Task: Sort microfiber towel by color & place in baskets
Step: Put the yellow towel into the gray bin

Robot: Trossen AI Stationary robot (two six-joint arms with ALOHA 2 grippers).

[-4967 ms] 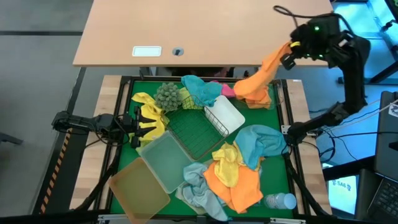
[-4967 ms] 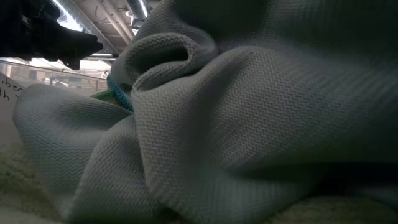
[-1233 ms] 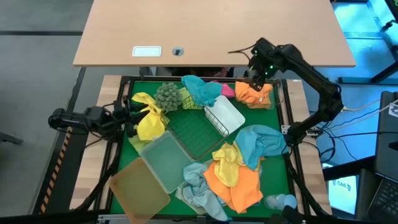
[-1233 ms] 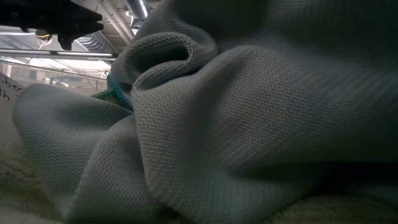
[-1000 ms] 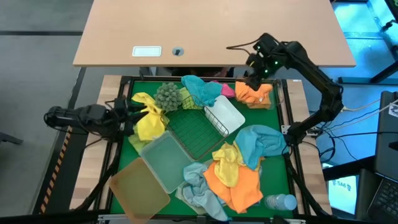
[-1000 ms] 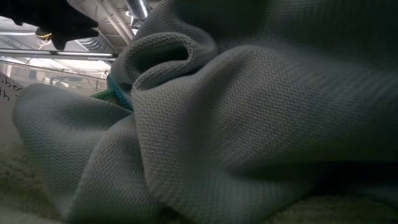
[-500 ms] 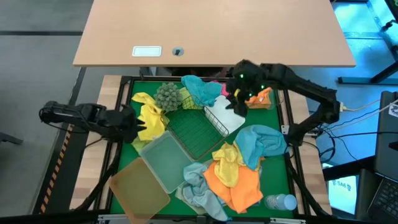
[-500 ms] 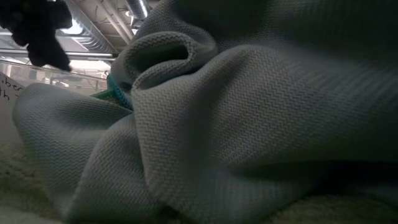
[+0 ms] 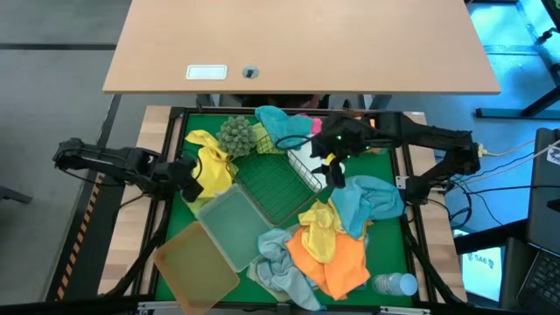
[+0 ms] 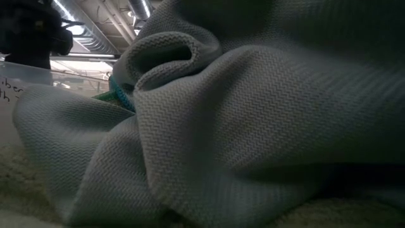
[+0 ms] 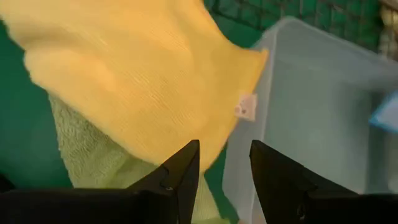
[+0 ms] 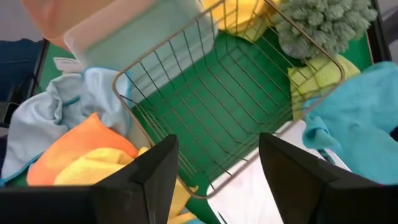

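Observation:
Microfiber towels lie about the green mat: a yellow one [image 9: 210, 166] at the left, a light blue one [image 9: 284, 124] and a pink one [image 9: 320, 128] at the far edge, and a light blue one [image 9: 363, 201] above an orange and yellow pile [image 9: 325, 249] at the near right. My left gripper [image 9: 187, 175] is open at the yellow towel's [image 11: 137, 81] left edge. My right gripper [image 9: 332, 168] hangs open over the white basket [image 9: 317, 162], beside the brown wire basket [image 12: 205, 106]. An orange towel [image 9: 374, 123] peeks out behind the right arm. My left gripper's one fingertip [image 11: 189, 152] stands at the yellow towel's lower edge [image 11: 214, 140], pointing steeply down and coming from the table's left. I cannot tell whether it touches the cloth. Nothing lies between the two fingers.
A frosted clear basket [image 9: 232, 223] and an amber one [image 9: 192, 262] lie at the near left. A grey-green bobbly ball [image 9: 234, 133] sits beside a lime towel [image 9: 262, 140]. A clear bottle [image 9: 394, 283] lies at the near right. A pale cloth [image 10: 253, 139] fills the low view.
My right gripper has left the orange towel at the far right corner and swung toward the table's left and near edge, ending over the white basket. The orange towel, which it held up before, now lies there. My left gripper has edged toward the table's left, still by the yellow towel.

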